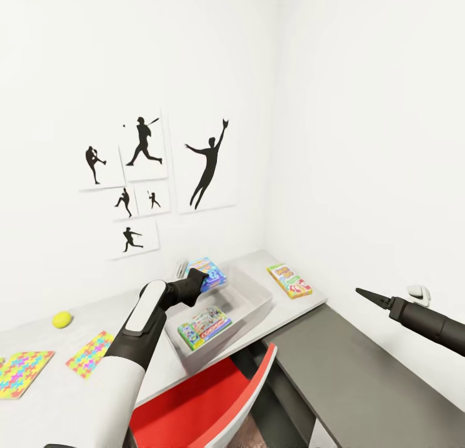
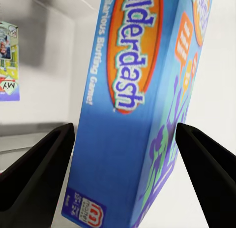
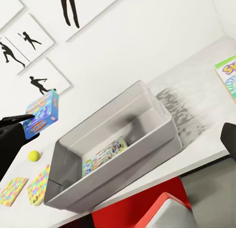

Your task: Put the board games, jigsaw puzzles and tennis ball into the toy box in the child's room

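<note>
Fingers of the left gripper (image 1: 201,281) clasp the blue board game (image 1: 208,273) above the toy box (image 1: 258,293); whether the right gripper (image 1: 369,295) is parted, I cannot tell.

Monopoly game (image 1: 205,326) in toy box (image 1: 258,292) — ball (image 1: 62,319) left

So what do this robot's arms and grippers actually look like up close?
The left arm has a white tubular body and a black section with a white panel along its forearm, ending in a black wrist. The left gripper has two dark wedge-shaped fingers. The right arm is a plain dark cylinder, and the right gripper tapers to a black point. No cables or markings are visible.
</note>
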Controlling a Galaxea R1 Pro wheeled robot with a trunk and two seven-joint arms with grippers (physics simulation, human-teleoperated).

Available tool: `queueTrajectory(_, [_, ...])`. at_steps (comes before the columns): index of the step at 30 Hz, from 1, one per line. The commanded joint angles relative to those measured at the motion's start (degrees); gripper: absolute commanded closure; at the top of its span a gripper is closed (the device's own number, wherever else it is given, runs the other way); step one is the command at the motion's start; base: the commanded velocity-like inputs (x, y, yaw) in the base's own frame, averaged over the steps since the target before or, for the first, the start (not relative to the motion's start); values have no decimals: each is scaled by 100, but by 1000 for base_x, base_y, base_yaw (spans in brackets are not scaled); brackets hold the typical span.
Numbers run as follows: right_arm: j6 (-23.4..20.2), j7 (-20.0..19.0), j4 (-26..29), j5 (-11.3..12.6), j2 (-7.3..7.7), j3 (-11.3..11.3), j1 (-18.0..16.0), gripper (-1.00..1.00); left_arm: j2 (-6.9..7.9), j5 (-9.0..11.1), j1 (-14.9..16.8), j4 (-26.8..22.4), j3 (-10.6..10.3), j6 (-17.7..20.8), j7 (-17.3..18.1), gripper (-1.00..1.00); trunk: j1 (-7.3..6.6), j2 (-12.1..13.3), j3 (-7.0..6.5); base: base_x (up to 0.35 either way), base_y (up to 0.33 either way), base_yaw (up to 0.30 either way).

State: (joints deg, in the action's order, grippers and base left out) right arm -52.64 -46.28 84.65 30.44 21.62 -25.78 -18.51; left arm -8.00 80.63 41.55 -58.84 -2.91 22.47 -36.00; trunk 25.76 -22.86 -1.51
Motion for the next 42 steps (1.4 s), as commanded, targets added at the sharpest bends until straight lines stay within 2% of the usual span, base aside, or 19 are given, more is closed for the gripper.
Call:
queueTrajectory(1, [-26, -21, -1, -4, 0, -6, -3, -100, 0, 34, 2, -6, 1, 7, -39, 100, 2, -5, 11, 0, 0, 0])
queueTrajectory(9, [-27, -21, 4, -3, 0, -15, -3, -100, 1, 47, 2, -6, 8, 11, -39, 100, 2, -5, 40, 0, 0, -23])
queueTrajectory(25, [-27, -21, 4, -3, 0, -19, -3, -100, 31, 49, 2, -5, 25, 8, -31, 100, 2, -5, 46, 0, 0, -185])
queueTrajectory(35, [-27, -21, 5, -3, 0, -22, -3, -100, 42, 49, 2, -4, 221, 4, -24, 100, 2, -5, 47, 0, 0, -28])
queueTrajectory(42, [-27, -23, 4, -3, 0, -23, -3, -100, 43, 45, 2, -4, 273, 2, -19, 100, 2, -5, 67, 0, 0, -5])
